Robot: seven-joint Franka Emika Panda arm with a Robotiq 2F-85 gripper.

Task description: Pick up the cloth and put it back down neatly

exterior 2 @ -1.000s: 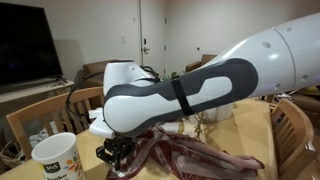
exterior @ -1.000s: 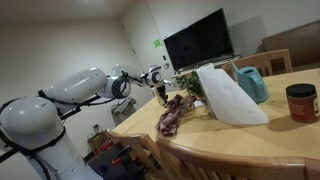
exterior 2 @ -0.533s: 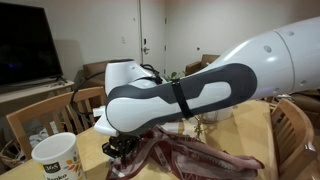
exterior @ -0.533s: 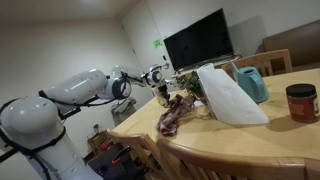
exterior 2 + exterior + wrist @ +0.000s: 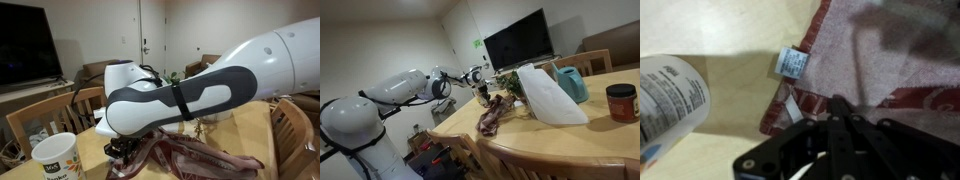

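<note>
The cloth (image 5: 870, 55) is red and white with a small blue-white tag and lies crumpled on the wooden table (image 5: 590, 135). It shows in both exterior views (image 5: 492, 115) (image 5: 200, 160). In the wrist view my gripper (image 5: 840, 105) has its fingers pressed together with the tips on the cloth near its tagged edge. In both exterior views the gripper (image 5: 483, 93) (image 5: 122, 150) is low over the cloth's end, and the cloth rises slightly toward it there. My arm hides part of the cloth.
A white food tub (image 5: 58, 158) stands close beside the gripper, also in the wrist view (image 5: 670, 95). A white bag (image 5: 550, 95), a teal jug (image 5: 572, 82) and a red jar (image 5: 620, 102) stand on the table. Wooden chairs (image 5: 585, 62) surround it.
The gripper has moved slightly sideways at the cloth's end. The cloth and the other objects have hardly moved.
</note>
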